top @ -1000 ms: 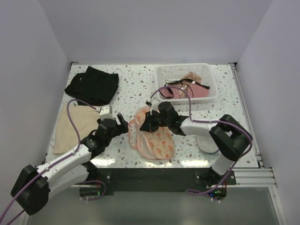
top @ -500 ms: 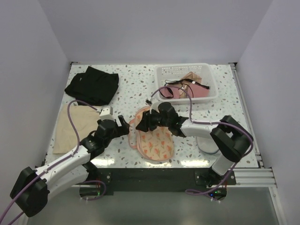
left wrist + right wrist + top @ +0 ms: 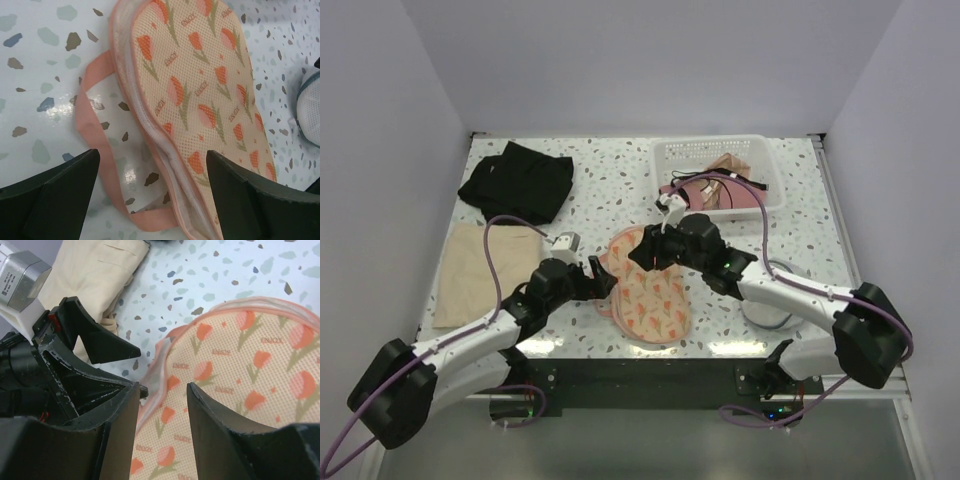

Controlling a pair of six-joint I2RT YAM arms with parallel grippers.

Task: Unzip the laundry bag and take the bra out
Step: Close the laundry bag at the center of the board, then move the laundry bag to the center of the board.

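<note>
Nearest, low and left of centre in the overhead frame: left gripper (image 3: 597,274), jaws spread wide, gripping nothing; in its own wrist view (image 3: 152,156) straddles the long edge of the flat oval peach mesh laundry bag printed with orange tulips (image 3: 200,90) and part of the bag's pink fabric loop strap (image 3: 85,120). Bag itself (image 3: 655,300) flat on the white speckled terrazzo table (image 3: 610,190) at lower centre of the overhead frame, a white zip band running along its side; zipped or not, cannot tell. Just above the bag's upper end: right gripper (image 3: 645,255), jaws partly apart with a narrow gap, clamping nothing, poised over the bag's rim in its wrist view (image 3: 164,390). Right of the bag, half hidden by the right arm: a white round object (image 3: 765,305). At left: a folded beige cloth (image 3: 470,270). Farther back, upper right: a white perforated plastic basket (image 3: 715,146) holding pink garments with dark straps. Upper left: a crumpled black garment (image 3: 515,180).
</note>
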